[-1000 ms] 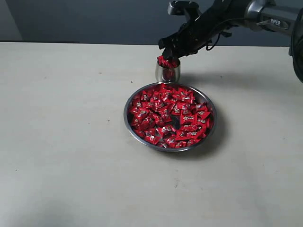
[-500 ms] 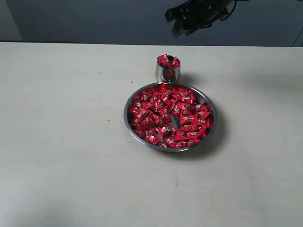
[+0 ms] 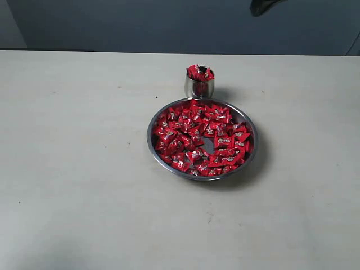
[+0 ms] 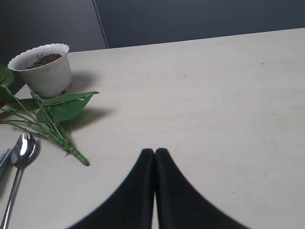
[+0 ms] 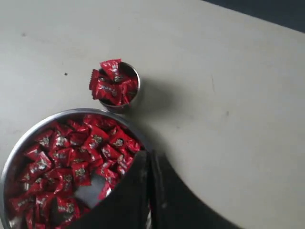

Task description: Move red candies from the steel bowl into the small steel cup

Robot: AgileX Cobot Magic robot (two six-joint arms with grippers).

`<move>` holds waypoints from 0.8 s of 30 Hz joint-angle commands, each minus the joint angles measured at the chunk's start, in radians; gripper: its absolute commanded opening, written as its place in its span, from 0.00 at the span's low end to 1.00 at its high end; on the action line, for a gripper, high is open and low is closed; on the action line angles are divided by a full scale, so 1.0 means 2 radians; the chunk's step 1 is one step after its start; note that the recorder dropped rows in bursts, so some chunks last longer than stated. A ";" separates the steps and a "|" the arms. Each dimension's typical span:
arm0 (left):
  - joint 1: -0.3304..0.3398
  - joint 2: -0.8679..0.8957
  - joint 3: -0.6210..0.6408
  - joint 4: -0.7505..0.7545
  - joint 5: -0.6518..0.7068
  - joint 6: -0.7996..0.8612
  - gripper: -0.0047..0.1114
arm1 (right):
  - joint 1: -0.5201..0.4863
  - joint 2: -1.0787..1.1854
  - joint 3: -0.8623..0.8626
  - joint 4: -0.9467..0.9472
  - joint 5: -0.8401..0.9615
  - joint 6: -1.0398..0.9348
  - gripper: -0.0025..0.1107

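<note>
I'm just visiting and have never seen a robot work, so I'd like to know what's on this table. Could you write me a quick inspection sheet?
Surface: pale table, a few small specks.
Job's things: steel bowl nearly full of red candies; small cup close beside it, heaped above its rim.
Clutter: white plant pot, green leafy stem and spoon, seen only in the left wrist view.
Grippers: left gripper shut, empty, over bare table; right gripper shut, empty, raised high, drawn back from the bowl and cup.
Cables: nothing seen.
Surroundings: dark wall behind the table.
</note>
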 commanded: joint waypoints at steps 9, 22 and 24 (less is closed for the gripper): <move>0.000 -0.002 0.003 0.004 -0.003 -0.002 0.04 | -0.003 -0.249 0.258 -0.050 -0.095 0.005 0.02; 0.000 -0.002 0.003 0.004 -0.003 -0.002 0.04 | -0.003 -0.517 0.529 -0.085 -0.178 0.004 0.02; 0.000 -0.002 0.003 0.004 -0.003 -0.002 0.04 | -0.003 -0.541 0.542 -0.093 -0.178 0.009 0.02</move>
